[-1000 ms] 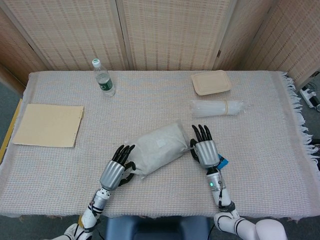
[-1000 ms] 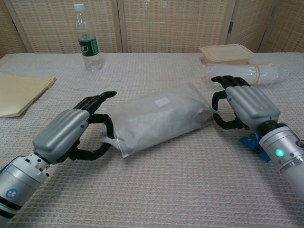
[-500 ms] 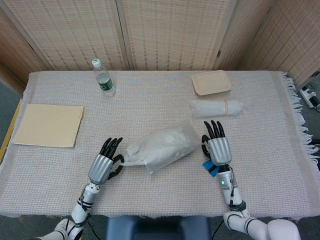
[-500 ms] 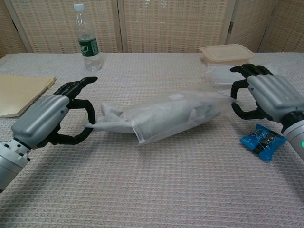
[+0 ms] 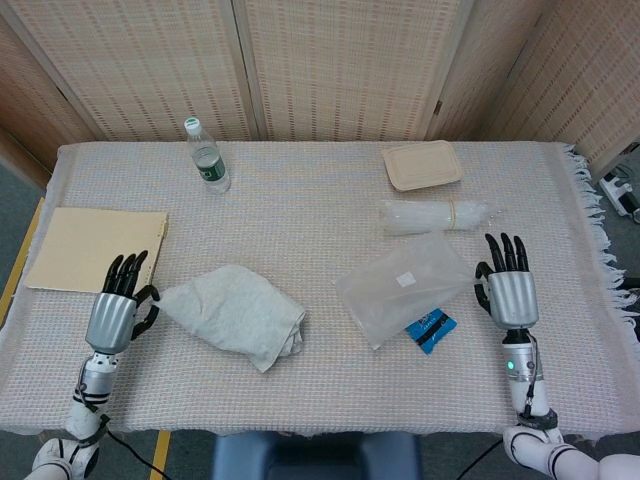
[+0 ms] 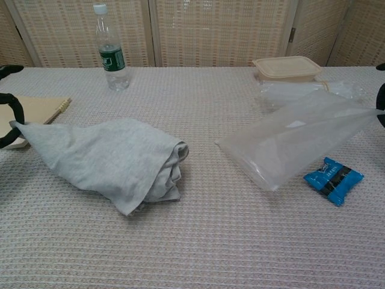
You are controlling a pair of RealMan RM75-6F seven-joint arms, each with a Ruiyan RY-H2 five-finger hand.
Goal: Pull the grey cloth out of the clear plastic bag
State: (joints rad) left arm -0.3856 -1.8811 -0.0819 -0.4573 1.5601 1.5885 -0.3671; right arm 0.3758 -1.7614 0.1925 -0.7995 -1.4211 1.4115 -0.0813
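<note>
The grey cloth [image 5: 235,315] lies crumpled on the table left of centre, fully outside the bag; in the chest view the grey cloth [image 6: 108,159] stretches to a corner at the far left. My left hand [image 5: 118,308] pinches that corner, and only its dark fingers [image 6: 7,114] show at the chest view's edge. The clear plastic bag [image 5: 405,295] lies flat and empty to the right, and the bag [image 6: 301,138] has its far corner lifted. My right hand [image 5: 508,292] holds that corner.
A blue snack packet [image 5: 431,329] lies just below the bag. A water bottle [image 5: 207,157] stands at the back left, a lidded food box [image 5: 422,164] at the back right, a banded roll of clear bags [image 5: 435,214] before it. A tan folder [image 5: 97,250] lies far left.
My hands have moved far apart, left going left and right going right. The cloth has slid entirely out of the bag, and the blue packet is now uncovered.
</note>
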